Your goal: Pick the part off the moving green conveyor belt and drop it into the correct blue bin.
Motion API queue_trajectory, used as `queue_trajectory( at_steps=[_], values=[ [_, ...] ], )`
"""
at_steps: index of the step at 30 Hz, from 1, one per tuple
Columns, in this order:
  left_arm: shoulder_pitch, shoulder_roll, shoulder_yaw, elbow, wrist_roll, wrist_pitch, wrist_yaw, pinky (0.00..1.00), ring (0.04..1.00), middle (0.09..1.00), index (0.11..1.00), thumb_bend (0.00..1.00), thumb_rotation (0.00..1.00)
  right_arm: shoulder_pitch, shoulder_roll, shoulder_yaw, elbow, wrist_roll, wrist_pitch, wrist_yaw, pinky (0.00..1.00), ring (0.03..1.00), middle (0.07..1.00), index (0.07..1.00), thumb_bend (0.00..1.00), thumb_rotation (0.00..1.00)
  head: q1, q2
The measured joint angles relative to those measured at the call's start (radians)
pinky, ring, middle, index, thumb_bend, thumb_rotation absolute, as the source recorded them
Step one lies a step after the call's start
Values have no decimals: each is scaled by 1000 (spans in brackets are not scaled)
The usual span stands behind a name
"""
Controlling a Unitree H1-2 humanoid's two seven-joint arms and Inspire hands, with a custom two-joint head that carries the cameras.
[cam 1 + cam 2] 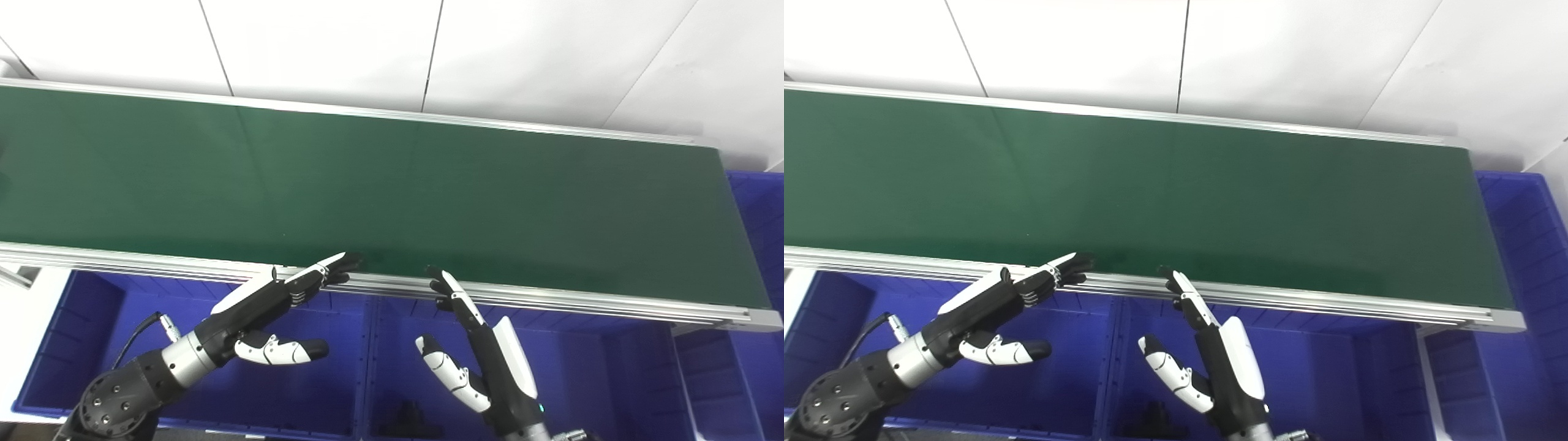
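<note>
Green belt: we see a long green conveyor belt [392, 190] running across the scene from left to right, with a silver metal rail [551, 297] along its near edge. No part shows anywhere on its surface.
Our left hand: our left hand [278, 306] hangs just in front of the belt's near rail, fingers [327, 269] stretched out together with the tips over the rail, thumb held apart below. It is spread and holds nothing.
Our right hand: our right hand [471, 343] is upright just in front of the rail, to the right of the left hand, fingertips [438, 278] reaching up to the rail, thumb held apart to the side. It is spread and holds nothing.
Blue bins: below the belt's near edge stand blue bins [343, 367] side by side, under both hands. Another blue bin [759, 208] sits past the belt's right end.
Bin contents: something dark [407, 419] lies in the bin below the right hand; we cannot tell what it is.
Wall: white panels [318, 49] rise behind the belt's far edge.
</note>
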Motion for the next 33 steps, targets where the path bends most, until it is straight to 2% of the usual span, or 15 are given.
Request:
queue_trajectory(
  at_steps=[6,11,23,28,33],
  values=[
    [1,0,0,0,0,2,0,945,978,1000,987,371,537,0,0,1,0,0,0,0,827,905,947,939,375,868,6,-14],
    [1,0,0,0,0,0,0,943,979,1000,987,378,523,0,0,3,0,0,0,0,826,905,944,933,363,842,8,-9],
    [0,0,1,0,0,1,1,947,979,1000,986,384,553,-1,0,3,2,-3,0,-1,827,905,947,936,376,867,6,-9],
    [-1,0,1,9,0,-2,0,948,979,1000,985,373,543,-6,0,4,18,-3,-1,-6,829,906,948,937,366,853,2,-25],
    [-1,0,2,20,0,-2,0,941,978,1000,990,388,535,-9,1,8,30,-3,-1,-7,824,903,943,932,363,825,-2,-23]
  ],
)
